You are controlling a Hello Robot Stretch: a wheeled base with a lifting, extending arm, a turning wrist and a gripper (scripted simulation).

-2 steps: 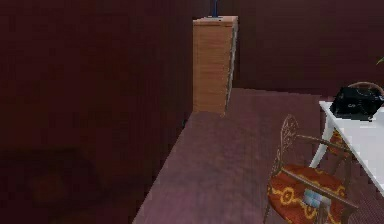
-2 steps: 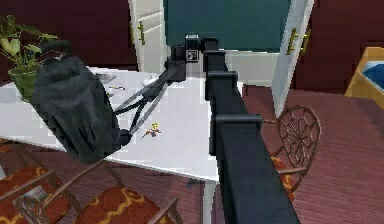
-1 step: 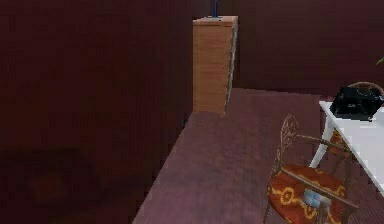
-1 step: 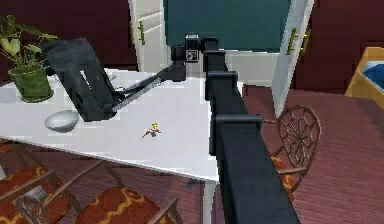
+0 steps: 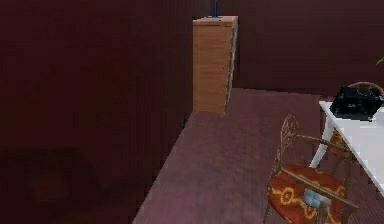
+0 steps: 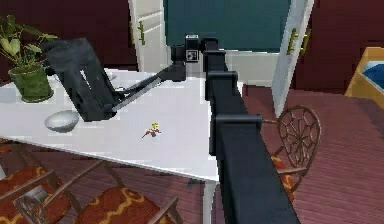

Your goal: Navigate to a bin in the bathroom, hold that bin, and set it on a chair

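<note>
**TRANSPORT PHASE: BIN AT GRIPPER, CHAIR PLACEMENT PENDING**

The arm point(image 6: 235, 140) is reaching out over the white table point(image 6: 180, 140), w/ the gripper point(image 6: 128, 90) at its far end. The dark grey bin point(image 6: 75, 72) is hanging there tilted, its base appearing clear of the tabletop, so the gripper is holding it. State of the fingers point(image 6: 150, 80): cannot tell from these views.

The tilt is probably coming from a grasp at the rim, w/ the bin's body sagging below it. The bin is sitting above the table, near a potted plant point(image 6: 25, 60) and a bowl point(image 6: 60, 121), because the arm is spanning the tabletop. That is not the drop pt.

At the table's near edge, red-cushioned chairs point(image 6: 60, 195) are standing; a round-backed chair point(image 6: 297, 135) is standing right of the arm.

Judgement: grasp step done. The base is needing a reposition to bring the bin over a seat before lowering.
</note>
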